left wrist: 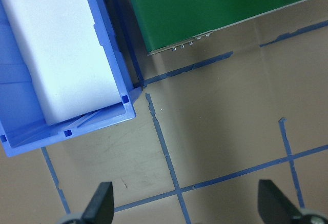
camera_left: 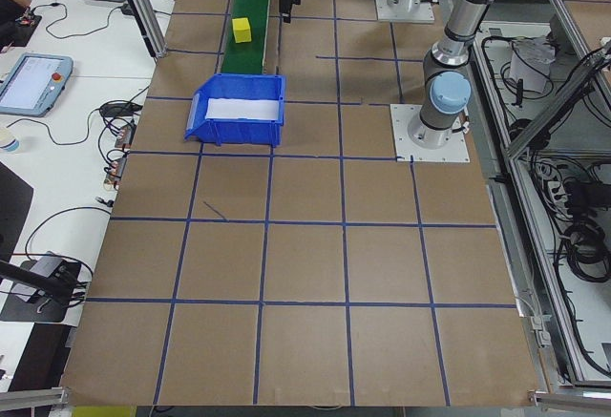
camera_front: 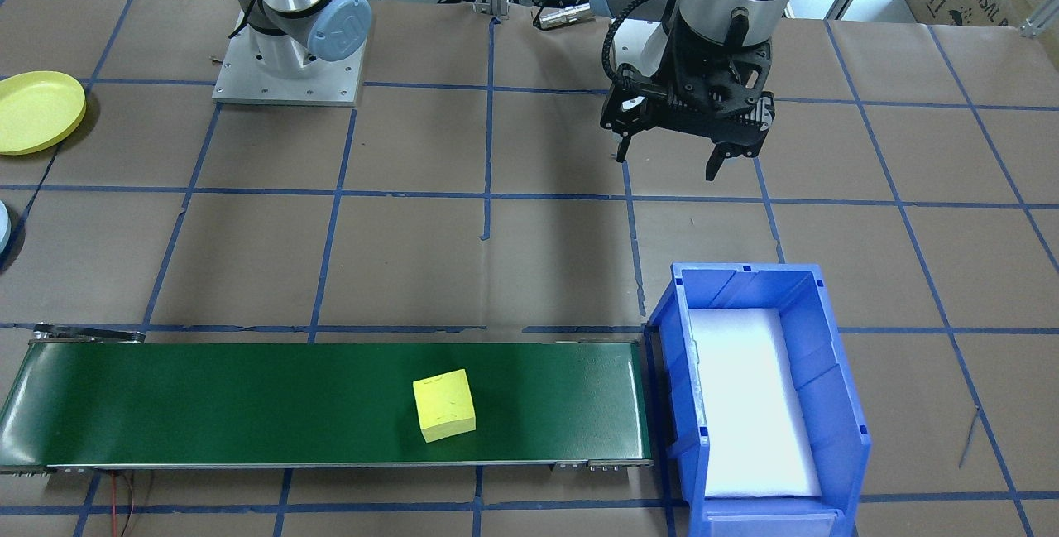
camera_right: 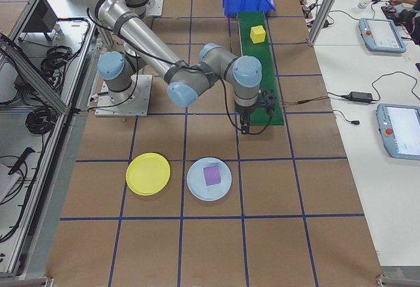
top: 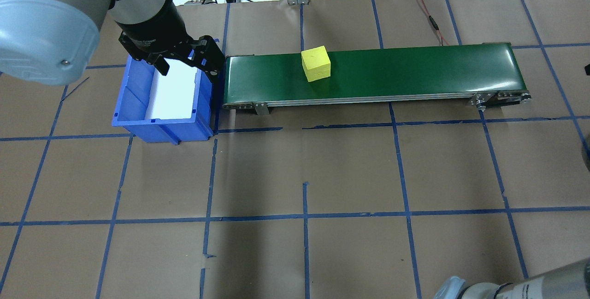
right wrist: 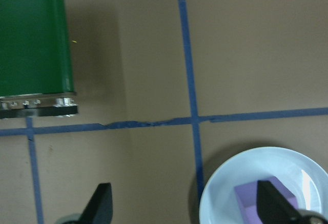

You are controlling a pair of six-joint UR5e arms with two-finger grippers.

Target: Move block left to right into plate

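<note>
A yellow foam block (camera_front: 444, 405) (top: 316, 63) sits on the green conveyor belt (camera_front: 248, 400), near its middle. The bright-yellow plate (camera_front: 37, 111) (camera_right: 148, 173) lies bare on the table, far off by the belt's other end. My left gripper (camera_front: 668, 166) (top: 189, 74) hangs open and holds nothing, above the table beside the blue bin (camera_front: 761, 405). In the left wrist view its fingertips (left wrist: 102, 203) stand wide apart over brown paper. My right gripper (right wrist: 184, 203) (camera_right: 246, 126) is open and holds nothing, hovering by the belt's end.
A light-blue plate (camera_right: 209, 178) (right wrist: 230, 193) holding a purple block (right wrist: 256, 196) lies next to the yellow one. White foam lines the blue bin (top: 161, 101). Blue tape lines grid the brown table.
</note>
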